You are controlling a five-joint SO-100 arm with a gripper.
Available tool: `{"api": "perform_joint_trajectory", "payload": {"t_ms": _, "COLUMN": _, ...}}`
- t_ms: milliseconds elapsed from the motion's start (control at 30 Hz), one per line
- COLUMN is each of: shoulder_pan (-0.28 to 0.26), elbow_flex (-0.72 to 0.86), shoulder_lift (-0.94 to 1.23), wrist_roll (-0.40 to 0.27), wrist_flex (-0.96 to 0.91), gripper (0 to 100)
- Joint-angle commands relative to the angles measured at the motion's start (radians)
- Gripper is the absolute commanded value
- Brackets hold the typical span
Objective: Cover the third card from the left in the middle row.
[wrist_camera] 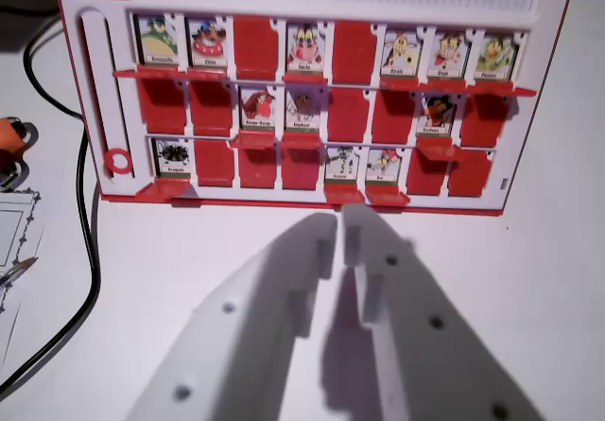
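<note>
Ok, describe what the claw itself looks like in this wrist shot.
The claw is all white plastic with a matte, printed look. Two broad flat fingers widen towards the camera and taper to blunt squared tips. Small round screw holes dot both. No markings or cables show on it.

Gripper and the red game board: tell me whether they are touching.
Apart, though in the wrist view the gripper tips reach the red game board's bottom edge.
</note>
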Motion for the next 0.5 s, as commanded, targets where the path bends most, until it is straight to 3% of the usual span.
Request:
{"api": "perform_joint_trajectory", "payload": {"t_ms": 0, "shoulder_pan": -0.023, "elbow_flex": 0.023, "shoulder_lift": 0.029, "wrist_roll": -0.002, "wrist_flex": -0.074, "gripper": 0}}
{"api": "perform_joint_trajectory", "payload": {"t_ms": 467, "shoulder_pan": -0.043, "elbow_flex": 0.187, "shoulder_lift": -0.229, "wrist_roll": 0.006, "wrist_flex": -0.413, "gripper": 0}}
